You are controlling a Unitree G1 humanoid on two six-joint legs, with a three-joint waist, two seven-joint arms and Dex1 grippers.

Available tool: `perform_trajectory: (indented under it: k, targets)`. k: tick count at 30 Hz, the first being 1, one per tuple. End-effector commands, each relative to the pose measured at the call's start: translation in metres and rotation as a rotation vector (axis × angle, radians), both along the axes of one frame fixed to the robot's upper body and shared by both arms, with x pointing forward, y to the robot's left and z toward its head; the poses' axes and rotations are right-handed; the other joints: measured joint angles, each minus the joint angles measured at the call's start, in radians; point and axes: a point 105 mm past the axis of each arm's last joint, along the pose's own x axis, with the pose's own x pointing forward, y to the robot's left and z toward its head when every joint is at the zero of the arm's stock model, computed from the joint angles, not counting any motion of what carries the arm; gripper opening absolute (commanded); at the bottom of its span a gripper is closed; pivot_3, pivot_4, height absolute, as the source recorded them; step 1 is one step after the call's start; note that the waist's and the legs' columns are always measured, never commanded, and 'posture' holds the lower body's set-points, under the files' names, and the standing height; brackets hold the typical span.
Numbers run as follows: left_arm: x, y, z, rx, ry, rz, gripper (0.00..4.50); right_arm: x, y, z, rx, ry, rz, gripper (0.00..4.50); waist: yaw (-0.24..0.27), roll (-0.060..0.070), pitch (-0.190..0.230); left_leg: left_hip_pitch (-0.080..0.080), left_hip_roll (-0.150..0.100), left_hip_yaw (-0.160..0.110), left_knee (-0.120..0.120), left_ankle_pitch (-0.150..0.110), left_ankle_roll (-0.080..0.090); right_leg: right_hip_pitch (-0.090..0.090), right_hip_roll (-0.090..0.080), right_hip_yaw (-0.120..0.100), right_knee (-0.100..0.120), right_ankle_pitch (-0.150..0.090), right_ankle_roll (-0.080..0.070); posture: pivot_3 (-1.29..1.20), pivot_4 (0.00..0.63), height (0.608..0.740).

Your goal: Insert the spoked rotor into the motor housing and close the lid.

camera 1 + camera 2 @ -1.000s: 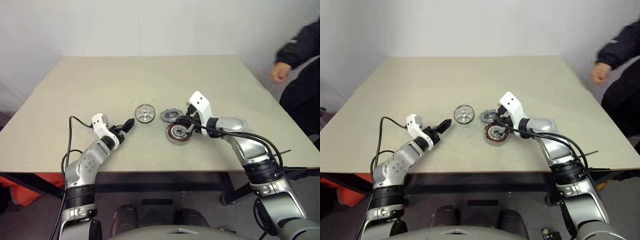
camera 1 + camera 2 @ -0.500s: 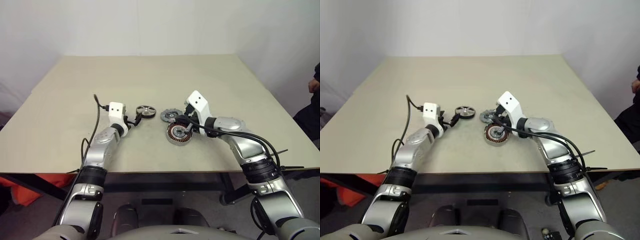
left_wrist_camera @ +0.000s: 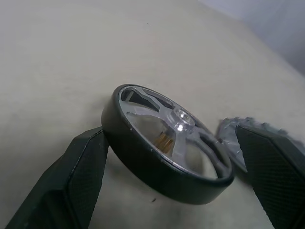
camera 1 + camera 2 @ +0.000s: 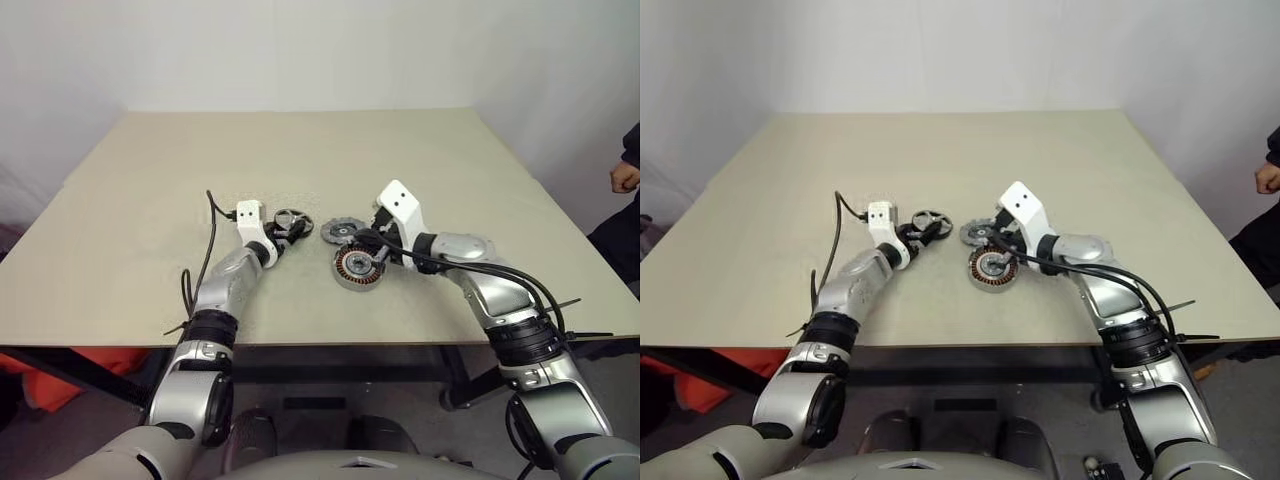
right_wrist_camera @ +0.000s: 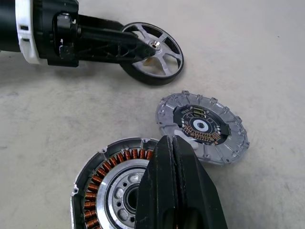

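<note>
Left gripper [image 3: 171, 157] jaws wide astride spoked rotor [image 3: 167, 143].

Two head cams look fwd and down over the beige bench [image 4: 300, 160], both arms in frame, parts near centre. Left wrist cam sits v. close, low to the bench, facing the spoked rotor [image 3: 167, 143]. Right wrist cam looks down from close range at the motor housing [image 5: 114, 191]; the rotor also shows there, at 12 o'clock of the housing.
</note>
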Motion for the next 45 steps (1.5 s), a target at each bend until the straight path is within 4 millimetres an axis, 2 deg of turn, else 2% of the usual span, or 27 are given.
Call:
perform_trajectory:
  k: [1, 6, 11, 14, 15, 27, 30, 38, 45]
  targets:
    - [0.006, -0.008, 0.022, -0.109, -0.020, -0.027, 4.40, 0.002, -0.002, 0.021, 0.014, -0.075, 0.001, 0.02, 0.001, 0.000, 0.000, 0.000, 0.000, 0.000, 0.000, 0.000, 0.000, 0.000, 0.000, 0.000, 0.000, 0.000, 0.000, 0.00, 0.000, 0.740]
    - [0.007, -0.014, 0.028, -0.247, 0.034, -0.040, 4.40, 0.003, -0.002, 0.021, 0.009, -0.070, 0.006, 0.02, 0.001, 0.000, 0.000, 0.000, 0.000, 0.000, 0.000, 0.000, 0.000, 0.000, 0.000, 0.000, 0.000, 0.000, 0.000, 0.00, 0.000, 0.740]
    - [0.008, -0.016, 0.026, -0.306, 0.079, -0.031, 4.40, 0.003, -0.001, 0.021, 0.010, -0.071, 0.008, 0.02, 0.001, 0.000, 0.000, 0.000, 0.000, 0.000, 0.000, 0.000, 0.000, 0.000, 0.000, 0.000, 0.000, 0.000, 0.000, 0.00, 0.000, 0.740]
    - [0.008, -0.015, 0.023, -0.336, 0.110, -0.023, 3.84, 0.003, -0.001, 0.021, 0.011, -0.072, 0.006, 0.00, 0.001, 0.000, 0.000, 0.000, 0.000, 0.000, 0.000, 0.000, 0.000, 0.000, 0.000, 0.000, 0.000, 0.000, 0.000, 0.00, 0.000, 0.740]
    - [0.008, -0.015, 0.023, -0.338, 0.115, -0.021, 3.84, 0.003, -0.001, 0.021, 0.011, -0.072, 0.005, 0.00, 0.001, 0.000, 0.000, 0.000, 0.000, 0.000, 0.000, 0.000, 0.000, 0.000, 0.000, 0.000, 0.000, 0.000, 0.000, 0.00, 0.000, 0.740]
    - [0.000, 0.004, 0.010, -0.402, 0.170, 0.052, 3.84, 0.003, -0.002, 0.020, 0.008, -0.070, 0.004, 0.00, 0.000, -0.001, 0.000, 0.000, 0.000, 0.000, 0.000, 0.000, 0.000, 0.000, 0.000, 0.000, 0.000, -0.002, 0.003, 0.00, 0.000, 0.740]
    - [-0.005, 0.010, 0.006, -0.426, 0.187, 0.075, 3.29, 0.003, -0.002, 0.019, 0.007, -0.068, 0.005, 0.00, -0.002, -0.001, 0.000, 0.000, 0.000, 0.000, 0.000, 0.000, 0.000, 0.000, 0.000, 0.000, 0.000, -0.002, 0.003, 0.00, 0.000, 0.740]
    - [-0.010, 0.011, 0.002, -0.447, 0.214, 0.093, 0.52, 0.004, 0.000, 0.019, 0.006, -0.066, 0.013, 0.00, 0.000, -0.001, 0.000, 0.000, 0.000, 0.000, 0.000, 0.000, 0.000, 0.000, 0.000, 0.000, 0.000, -0.002, 0.004, 0.00, 0.000, 0.740]
    - [-0.009, 0.007, 0.002, -0.441, 0.214, 0.080, 0.52, 0.004, 0.000, 0.019, 0.005, -0.068, 0.014, 0.00, 0.000, -0.001, 0.000, 0.000, 0.000, 0.000, 0.000, 0.000, 0.001, 0.000, 0.000, 0.000, -0.001, -0.003, 0.004, 0.00, 0.000, 0.740]
